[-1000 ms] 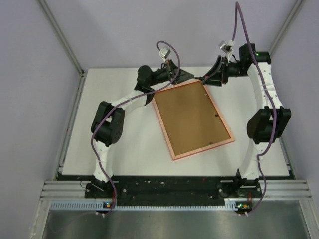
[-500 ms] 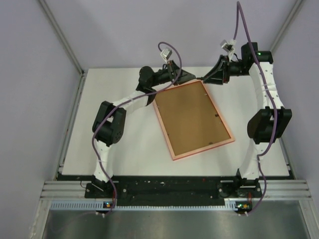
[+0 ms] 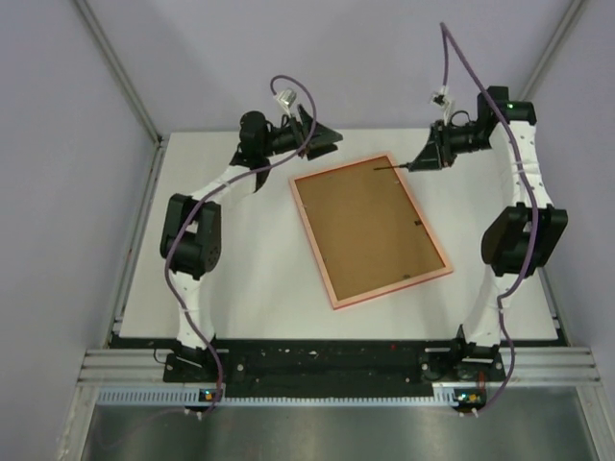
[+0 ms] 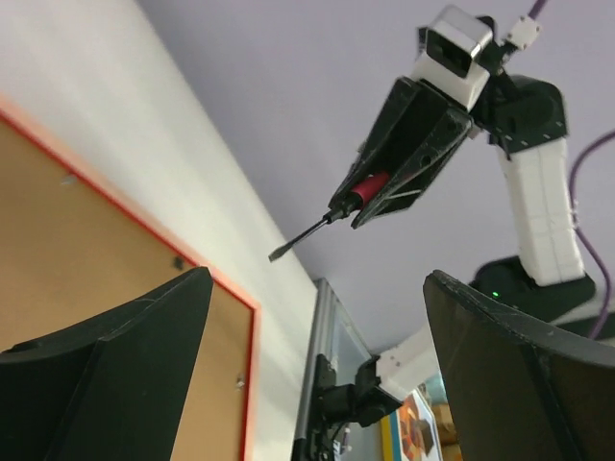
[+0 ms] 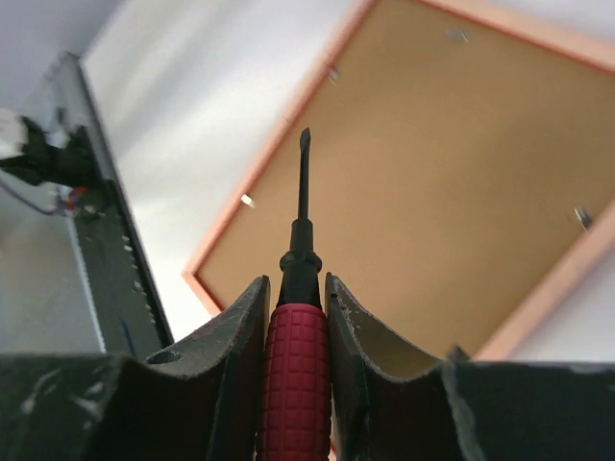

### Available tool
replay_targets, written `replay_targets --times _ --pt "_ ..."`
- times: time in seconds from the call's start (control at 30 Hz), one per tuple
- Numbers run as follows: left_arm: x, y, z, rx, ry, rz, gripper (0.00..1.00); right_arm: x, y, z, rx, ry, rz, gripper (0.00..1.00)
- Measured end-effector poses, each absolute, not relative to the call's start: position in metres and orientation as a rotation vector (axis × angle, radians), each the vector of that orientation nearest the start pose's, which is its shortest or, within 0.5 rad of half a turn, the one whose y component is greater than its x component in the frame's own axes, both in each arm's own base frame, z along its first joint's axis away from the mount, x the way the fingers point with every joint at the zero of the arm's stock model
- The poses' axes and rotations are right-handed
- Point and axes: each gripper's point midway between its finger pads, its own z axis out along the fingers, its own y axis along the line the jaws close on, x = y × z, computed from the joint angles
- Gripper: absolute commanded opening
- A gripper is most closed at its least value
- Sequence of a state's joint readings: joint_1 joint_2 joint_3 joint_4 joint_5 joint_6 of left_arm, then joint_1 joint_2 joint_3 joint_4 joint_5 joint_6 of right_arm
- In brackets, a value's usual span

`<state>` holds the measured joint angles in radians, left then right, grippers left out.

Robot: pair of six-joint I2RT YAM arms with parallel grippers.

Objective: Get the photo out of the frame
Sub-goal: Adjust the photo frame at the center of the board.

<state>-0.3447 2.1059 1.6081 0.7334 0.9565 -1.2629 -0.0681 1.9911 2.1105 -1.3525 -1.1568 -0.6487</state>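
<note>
Clamped on the screwdriver (image 5: 298,384), the right gripper (image 5: 296,288) should lever the frame (image 3: 370,229)'s back tabs (image 5: 248,200) gently; the left gripper (image 4: 317,277) gapes empty.

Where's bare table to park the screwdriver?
Widest bare patch: table left of the frame, out to the left arm. Also the near strip between the frame's near corner and the arm bases. Crowded: the frame's far edge, with the open left gripper and the right gripper holding the screwdriver.

red-handled screwdriver (image 4: 332,216) in right gripper (image 4: 344,213), over frame's far right corner
</note>
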Motion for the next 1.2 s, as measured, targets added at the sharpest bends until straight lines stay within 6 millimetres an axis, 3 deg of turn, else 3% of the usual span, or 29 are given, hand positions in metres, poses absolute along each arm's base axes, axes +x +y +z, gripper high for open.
replay_targets --times 0.13,0.27,0.37,0.53,0.73,0.97,1.2 --pt "0.472 -0.311 0.272 0.209 1.884 -1.653 0.98 0.4 0.095 0.222 -0.844 2.305 0.907 0.0" --pt "0.477 -0.302 0.245 0.285 1.981 -1.393 0.98 0.379 0.06 0.177 -0.877 2.549 0.652 0.0" --pt "0.48 -0.294 0.219 0.342 2.051 -1.197 0.98 0.359 0.038 0.16 -0.931 2.648 0.505 0.0" --pt "0.483 -0.279 0.181 0.415 2.144 -0.936 0.98 0.331 0.008 0.17 -1.047 2.667 0.265 0.0" --pt "0.494 -0.269 0.151 0.494 2.184 -0.685 0.98 0.314 -0.005 0.195 -1.118 2.592 0.109 0.0" --pt "0.499 -0.28 0.123 0.589 2.205 -0.532 0.98 0.285 0.013 0.163 -1.279 2.649 0.173 0.0" --pt "0.521 -0.289 0.13 0.655 2.131 -0.485 0.98 0.283 0.022 0.155 -1.291 2.668 0.215 0.0"
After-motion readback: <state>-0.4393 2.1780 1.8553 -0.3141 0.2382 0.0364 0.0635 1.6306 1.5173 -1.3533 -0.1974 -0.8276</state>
